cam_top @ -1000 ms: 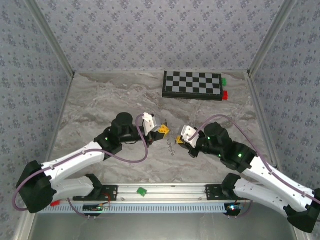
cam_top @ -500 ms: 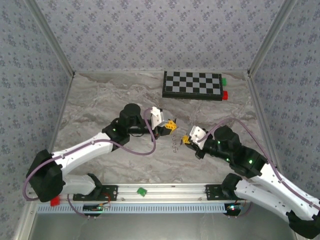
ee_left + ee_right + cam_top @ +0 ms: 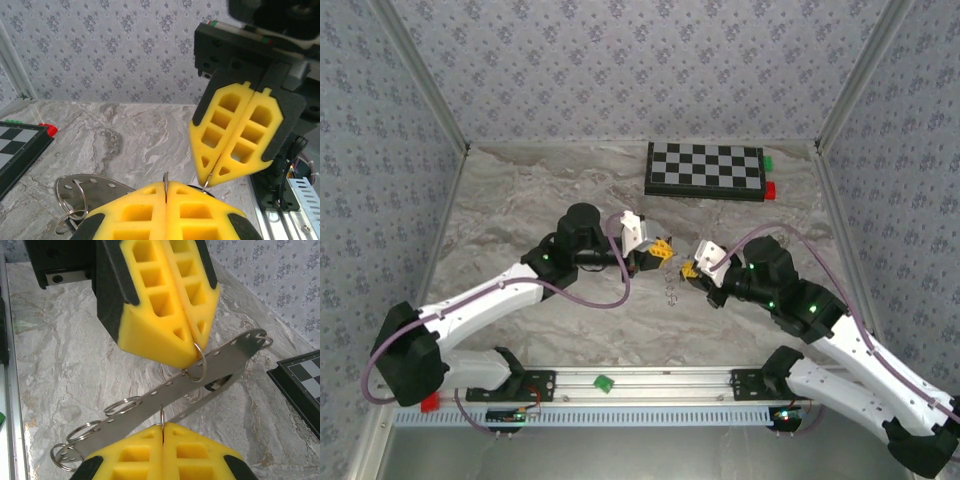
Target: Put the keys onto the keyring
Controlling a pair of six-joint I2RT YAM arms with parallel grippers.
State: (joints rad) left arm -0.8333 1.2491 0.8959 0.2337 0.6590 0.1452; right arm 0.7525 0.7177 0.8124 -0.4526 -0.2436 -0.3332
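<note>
Near mid-table, your left gripper (image 3: pixel 663 250) and right gripper (image 3: pixel 689 268) each clamp a thin metal ring (image 3: pixel 199 364). It is likely light, stiff and slippery; pinch its rim.

Left hand (image 3: pixel 663 250) faces right hand (image 3: pixel 689 268) close, mid table (image 3: pixel 520 200); keys (image 3: pixel 669 290) between, slightly nearer; chessboard (image 3: pixel 705 170) far right.

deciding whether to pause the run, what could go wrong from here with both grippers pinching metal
1. The left gripper holds the ring only at its very fingertips; it could slip out.
2. The right gripper pinches a thin metal piece edge-on, likely easy to twist loose.
3. The yellow tips sit close; a small misalignment may knock them together.
</note>
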